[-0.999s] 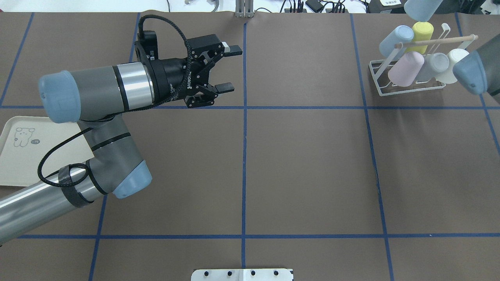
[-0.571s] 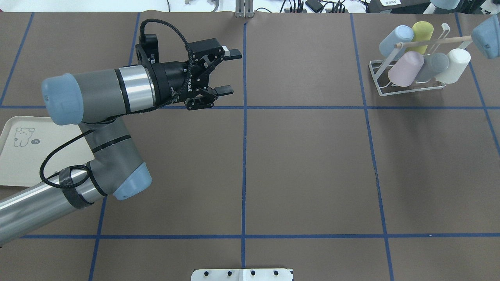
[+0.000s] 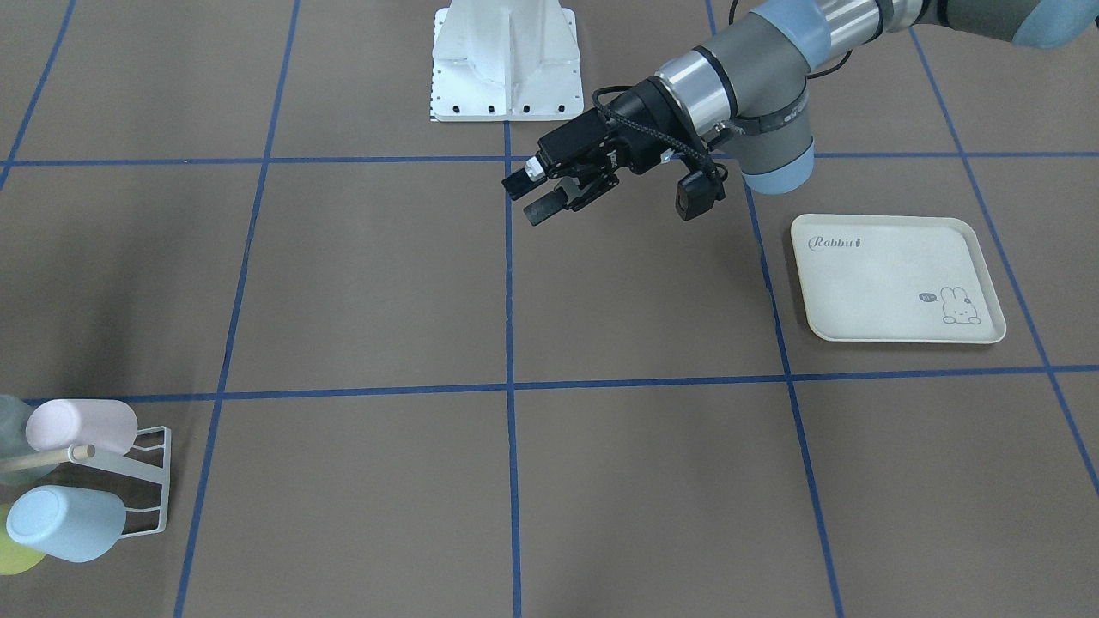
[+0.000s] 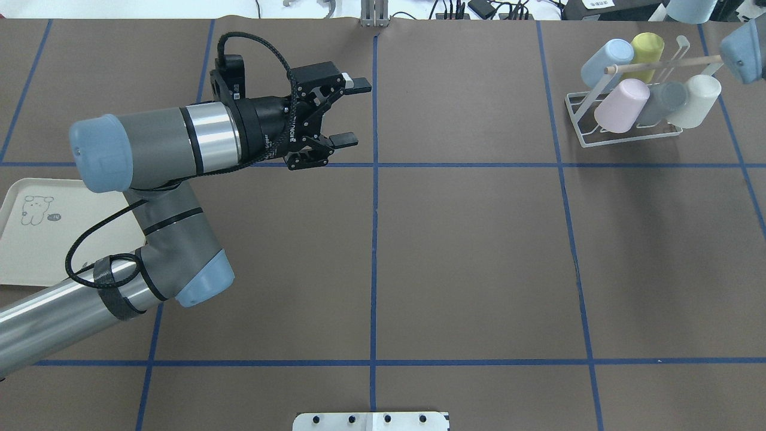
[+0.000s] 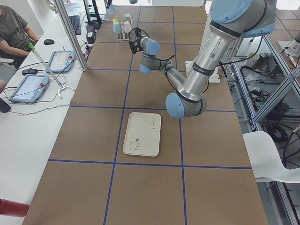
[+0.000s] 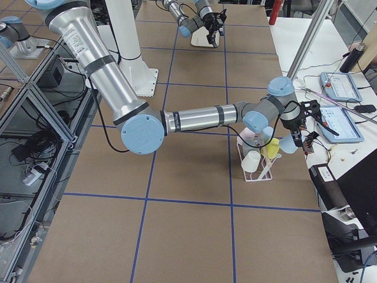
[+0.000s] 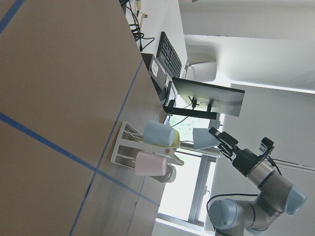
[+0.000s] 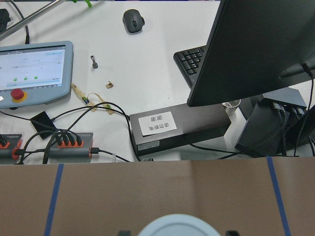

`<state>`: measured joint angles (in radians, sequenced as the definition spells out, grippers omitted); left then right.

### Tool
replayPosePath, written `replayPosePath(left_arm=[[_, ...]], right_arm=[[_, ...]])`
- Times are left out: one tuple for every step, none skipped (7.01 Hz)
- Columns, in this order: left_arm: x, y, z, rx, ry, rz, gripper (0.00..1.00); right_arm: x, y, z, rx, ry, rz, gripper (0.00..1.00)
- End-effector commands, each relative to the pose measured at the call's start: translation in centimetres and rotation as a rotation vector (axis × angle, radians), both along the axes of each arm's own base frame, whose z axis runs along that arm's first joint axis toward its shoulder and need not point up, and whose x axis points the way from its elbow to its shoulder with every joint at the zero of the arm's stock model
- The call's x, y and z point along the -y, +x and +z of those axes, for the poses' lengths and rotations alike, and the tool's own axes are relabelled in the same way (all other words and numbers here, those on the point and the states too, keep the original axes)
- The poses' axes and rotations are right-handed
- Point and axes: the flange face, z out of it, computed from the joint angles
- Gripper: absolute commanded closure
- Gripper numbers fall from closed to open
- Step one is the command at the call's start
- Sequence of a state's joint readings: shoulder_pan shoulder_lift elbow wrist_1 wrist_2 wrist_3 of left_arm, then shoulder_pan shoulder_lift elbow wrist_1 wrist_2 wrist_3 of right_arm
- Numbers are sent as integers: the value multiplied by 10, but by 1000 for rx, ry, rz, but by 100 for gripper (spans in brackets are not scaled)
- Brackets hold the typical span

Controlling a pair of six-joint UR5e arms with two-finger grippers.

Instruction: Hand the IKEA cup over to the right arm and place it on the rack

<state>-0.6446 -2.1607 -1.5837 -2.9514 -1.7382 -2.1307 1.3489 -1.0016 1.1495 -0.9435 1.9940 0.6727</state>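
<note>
IKEA cup (image 7: 204,139) – gripped by right hand (image 7: 212,139), clearly shifted near rack (image 4: 575,123) – left hand (image 4: 358,112) open

"Rabbit" on tray (image 3: 893,283), "ROBOTIQ" on left hand (image 4: 353,114)

The overhead camera looks forward and down on the brown paper-covered table (image 4: 479,251); the front camera faces it from across the table, steeply. Both take in the white wire rack (image 4: 575,121) and the cream rabbit-printed tray (image 3: 893,283). The side cameras look along the table from its ends. The left wrist camera, rolled sideways, sees the rack from afar. The right wrist camera looks over a pale-blue plastic cup (image 8: 178,224), close at its lower edge, to the white desk (image 8: 147,64).
</note>
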Motion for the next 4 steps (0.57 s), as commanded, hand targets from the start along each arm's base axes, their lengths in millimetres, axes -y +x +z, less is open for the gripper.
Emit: replayPosePath(left_arm=[[0, 0, 0, 0, -1, -1, 1], [0, 1, 0, 1, -1, -1, 1], [0, 0, 0, 0, -1, -1, 1], [0, 1, 0, 1, -1, -1, 1]], right_arm=[[1, -4, 11, -6, -18, -8, 100], [0, -5, 15, -6, -26, -9, 100], [-2, -5, 19, -6, -31, -10, 100], [-4, -5, 24, -6, -37, -12, 100]])
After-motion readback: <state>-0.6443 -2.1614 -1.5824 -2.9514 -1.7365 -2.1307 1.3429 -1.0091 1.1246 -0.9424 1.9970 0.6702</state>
